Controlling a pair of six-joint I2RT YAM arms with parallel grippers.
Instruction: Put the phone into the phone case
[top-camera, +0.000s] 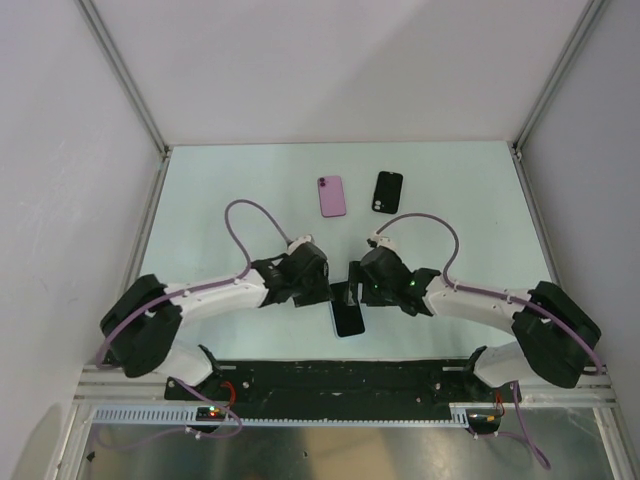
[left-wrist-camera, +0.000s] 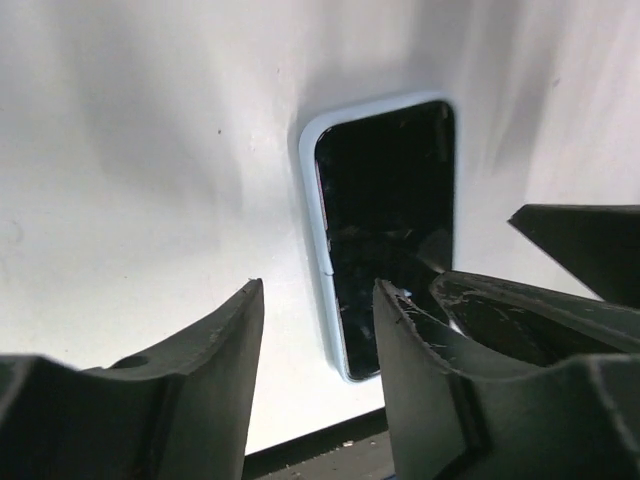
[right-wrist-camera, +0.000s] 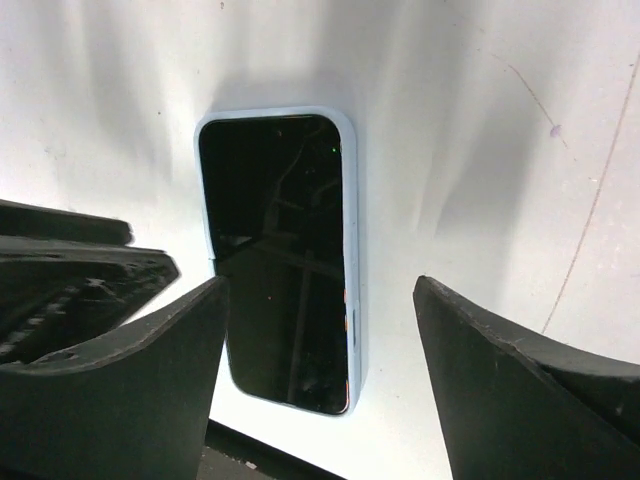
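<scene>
A phone (top-camera: 349, 318) with a dark screen lies face up on the table near the front edge, between my two grippers. In the wrist views it (left-wrist-camera: 390, 220) (right-wrist-camera: 280, 250) sits inside a light blue case whose rim (left-wrist-camera: 308, 200) (right-wrist-camera: 350, 200) wraps its edges. My left gripper (top-camera: 318, 285) (left-wrist-camera: 318, 300) is open and empty, low over the table just left of the phone. My right gripper (top-camera: 360, 280) (right-wrist-camera: 320, 295) is open and empty, its fingers above the right edge of the phone's far half.
A pink phone-shaped item (top-camera: 332, 196) and a black one (top-camera: 388, 191) lie back up, side by side, farther back on the table. The black front rail (top-camera: 330, 375) runs just below the phone. White walls enclose the table.
</scene>
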